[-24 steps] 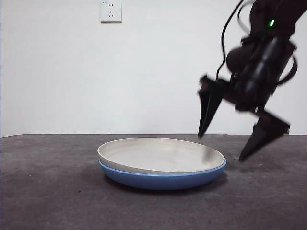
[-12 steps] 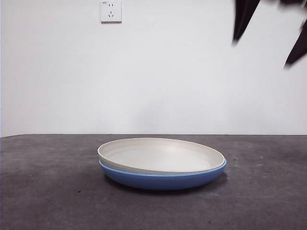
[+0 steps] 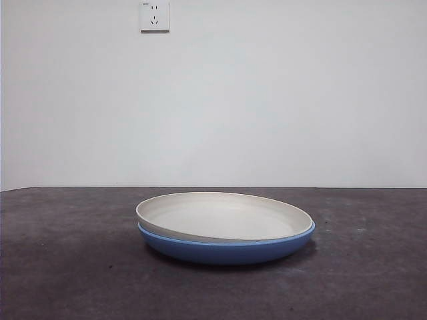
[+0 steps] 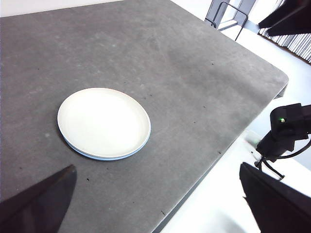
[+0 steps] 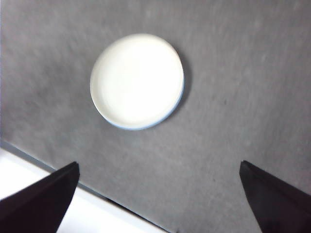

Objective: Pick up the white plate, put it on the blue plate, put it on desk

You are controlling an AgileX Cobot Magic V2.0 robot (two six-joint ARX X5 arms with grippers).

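Note:
The white plate (image 3: pixel 223 215) lies nested in the blue plate (image 3: pixel 227 250) on the desk (image 3: pixel 67 267), mid-table. No gripper shows in the front view. In the left wrist view the white plate (image 4: pixel 103 122) covers the blue plate (image 4: pixel 116 158), which shows only as a thin rim. My left gripper (image 4: pixel 157 167) is open, empty and high above and to the side of the plates. In the right wrist view the white plate (image 5: pixel 137 80) sits on the blue plate (image 5: pixel 181 97), far below my right gripper (image 5: pixel 159 163), which is open and empty.
A wall socket (image 3: pixel 154 15) is on the white wall behind. The desk's rounded edge (image 4: pixel 218 160) runs near the plates in the left wrist view. A black arm part with a green light (image 4: pixel 286 128) stands beyond that edge.
The open gripper that hung beside the plates' right rim has risen and left the front view. The plates have not moved.

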